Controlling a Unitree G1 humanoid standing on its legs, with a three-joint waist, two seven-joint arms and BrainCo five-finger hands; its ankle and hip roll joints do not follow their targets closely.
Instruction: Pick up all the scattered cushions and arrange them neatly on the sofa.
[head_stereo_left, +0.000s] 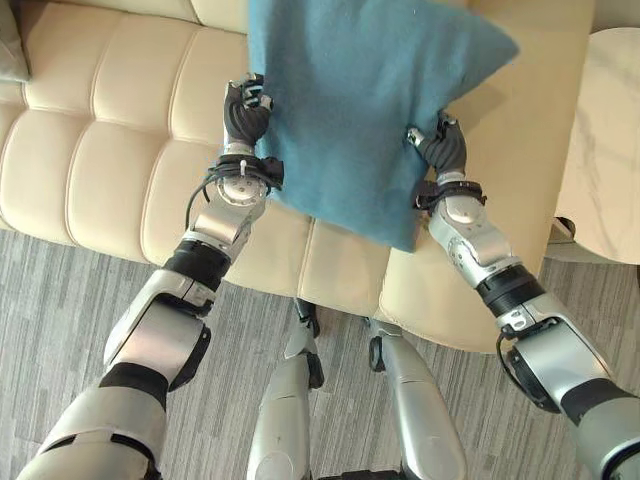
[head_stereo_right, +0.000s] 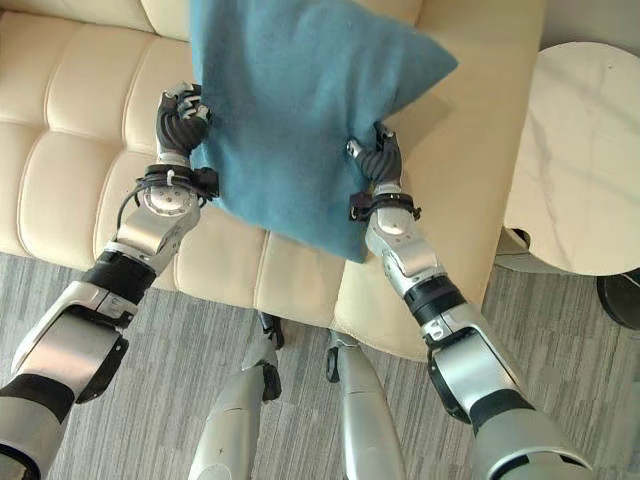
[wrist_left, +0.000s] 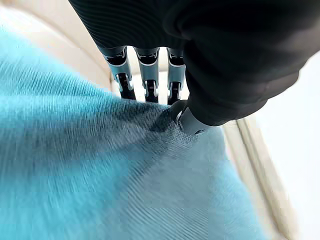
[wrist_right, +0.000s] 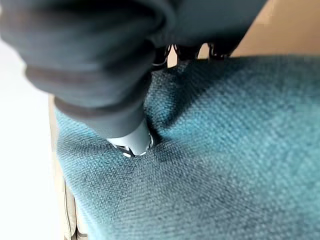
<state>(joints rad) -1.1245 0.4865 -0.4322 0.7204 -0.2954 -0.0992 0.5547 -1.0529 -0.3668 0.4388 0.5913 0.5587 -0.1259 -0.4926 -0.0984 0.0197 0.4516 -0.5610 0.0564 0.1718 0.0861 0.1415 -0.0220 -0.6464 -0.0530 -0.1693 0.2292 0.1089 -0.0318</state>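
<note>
Teal woven-fabric cushion (head_stereo_left: 350, 110) hangs between my hands, clear above the cream tufted leather sofa (head_stereo_left: 110, 150). My left hand (head_stereo_left: 245, 112) pinches its left edge, thumb dug into the cloth; my right hand (head_stereo_left: 440, 145) pinches the right edge likewise. Cushion's long axis runs away from me toward the backrest. Both hands equally near; I judge setting it down needs both lowering together.

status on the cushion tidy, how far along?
Done: none visibly placed yet. In hand: the teal cushion is held over the cream sofa, left hand and right hand pinching opposite edges. Left: set it down neatly; other cushions can't be judged.
</note>
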